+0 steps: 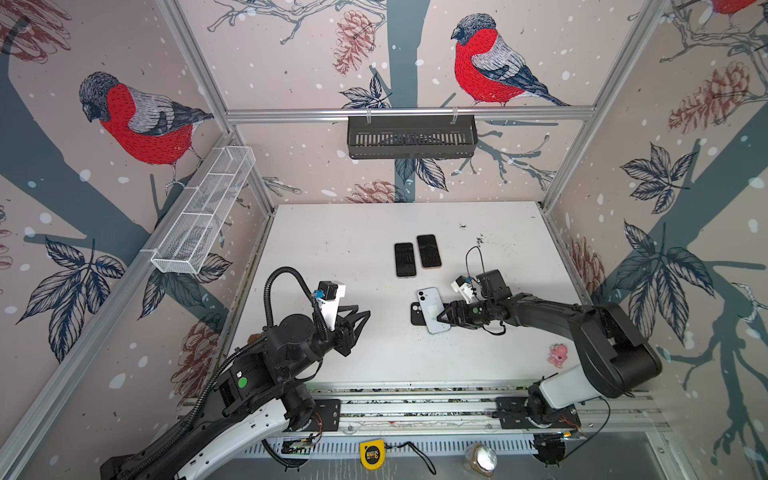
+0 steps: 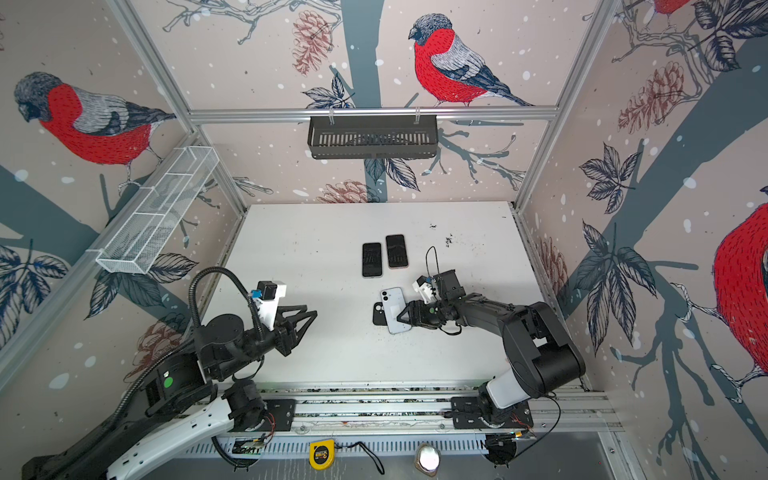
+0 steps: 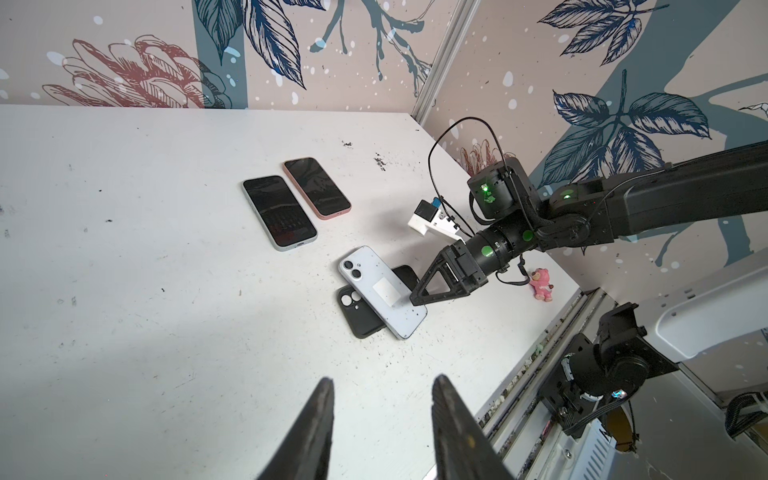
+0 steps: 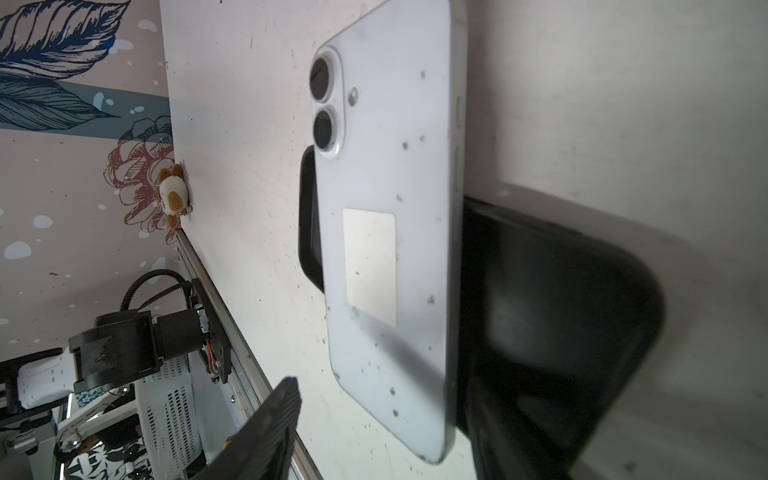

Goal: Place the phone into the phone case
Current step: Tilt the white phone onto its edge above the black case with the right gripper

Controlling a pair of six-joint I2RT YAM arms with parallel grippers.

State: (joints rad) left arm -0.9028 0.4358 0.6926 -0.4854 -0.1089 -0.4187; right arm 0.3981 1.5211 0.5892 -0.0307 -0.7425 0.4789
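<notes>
Phone [image 1: 432,309]: pale blue, back and twin lenses up, lying askew across the black phone case [image 1: 416,316], not seated in it. Location: white table [image 1: 332,249], right of centre, nearer the front than two dark-screened handsets [image 1: 405,259] lying side by side. Case ends visible past both long edges of the phone in the left wrist view.

Right gripper [image 1: 439,319]: at the phone's lower end, jaws apart, not clamped. Ribbed finger [image 4: 278,411] clear of the phone's back; opposite finger not separable from the dark shapes alongside.

Left gripper [image 3: 383,380]: jaws apart, empty, well apart from phone and case, over bare table.
</notes>
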